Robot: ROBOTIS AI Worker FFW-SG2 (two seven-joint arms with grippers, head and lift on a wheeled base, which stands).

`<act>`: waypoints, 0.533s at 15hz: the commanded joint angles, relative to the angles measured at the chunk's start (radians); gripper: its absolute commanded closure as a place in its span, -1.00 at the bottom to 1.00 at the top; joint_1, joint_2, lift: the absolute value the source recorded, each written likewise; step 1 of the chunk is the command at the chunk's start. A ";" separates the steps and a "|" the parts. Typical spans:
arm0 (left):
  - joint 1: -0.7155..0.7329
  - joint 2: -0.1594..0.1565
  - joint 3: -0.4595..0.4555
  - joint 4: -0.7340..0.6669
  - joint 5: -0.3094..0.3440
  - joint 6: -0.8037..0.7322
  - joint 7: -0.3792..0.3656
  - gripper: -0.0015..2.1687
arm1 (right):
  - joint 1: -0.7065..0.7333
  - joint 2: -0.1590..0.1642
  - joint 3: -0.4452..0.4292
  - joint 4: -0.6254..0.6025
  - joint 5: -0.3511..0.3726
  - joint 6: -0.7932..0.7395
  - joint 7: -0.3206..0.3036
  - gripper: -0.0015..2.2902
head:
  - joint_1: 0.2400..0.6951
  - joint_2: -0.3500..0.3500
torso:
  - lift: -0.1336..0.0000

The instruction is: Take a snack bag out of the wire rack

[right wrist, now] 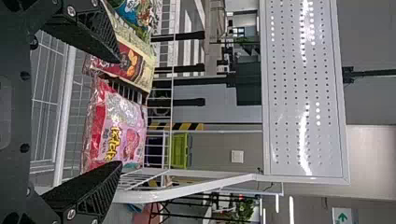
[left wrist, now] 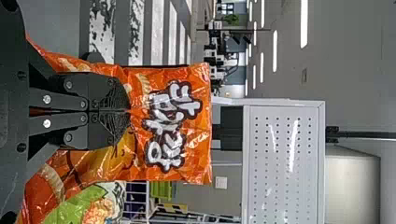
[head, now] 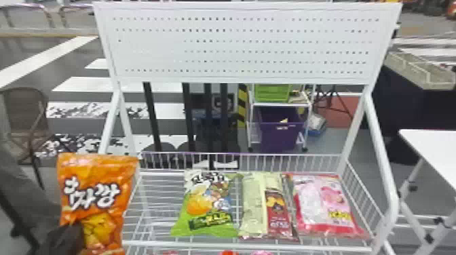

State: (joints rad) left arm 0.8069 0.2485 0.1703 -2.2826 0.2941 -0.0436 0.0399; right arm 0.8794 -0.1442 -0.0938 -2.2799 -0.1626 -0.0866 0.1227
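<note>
My left gripper [head: 66, 239] is at the lower left in the head view, holding an orange snack bag [head: 96, 193] upright at the left edge of the wire rack [head: 203, 244]. In the left wrist view that gripper [left wrist: 128, 111] is shut on the orange bag [left wrist: 170, 126]. On the rack's shelf lie a green snack bag [head: 207, 207], a cream and dark red one [head: 268, 207] and a pink one [head: 327, 205]. My right gripper [right wrist: 120, 112] stands open before the rack in the right wrist view, nothing between its fingers, the pink bag [right wrist: 114, 133] beyond them.
A white perforated panel [head: 244, 44] rises over the rack's back, carried by slanted white side posts. To the right stands a white table [head: 432, 152], and a dark chair [head: 25, 118] is at the left. Behind the rack is a cart with a purple bin [head: 280, 132].
</note>
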 commanded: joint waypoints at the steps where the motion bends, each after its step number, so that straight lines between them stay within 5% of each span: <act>1: 0.000 0.000 0.000 0.000 0.000 0.000 0.000 0.81 | -0.010 0.000 0.003 0.007 -0.002 0.006 -0.002 -0.89 | 0.14 0.00 | 1.00; 3: 0.000 0.000 -0.002 0.000 -0.003 0.000 0.000 0.81 | -0.086 -0.012 0.022 0.045 0.002 0.071 -0.038 -0.89 | 0.14 0.00 | 1.00; 8: 0.006 -0.002 -0.018 -0.002 -0.026 0.000 -0.002 0.81 | -0.444 -0.106 0.217 0.212 -0.009 0.313 -0.143 -0.89 | 0.14 0.00 | 1.00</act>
State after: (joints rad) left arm 0.8101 0.2485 0.1542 -2.2826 0.2734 -0.0436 0.0384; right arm 0.5391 -0.2328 0.0621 -2.1130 -0.1703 0.1581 -0.0148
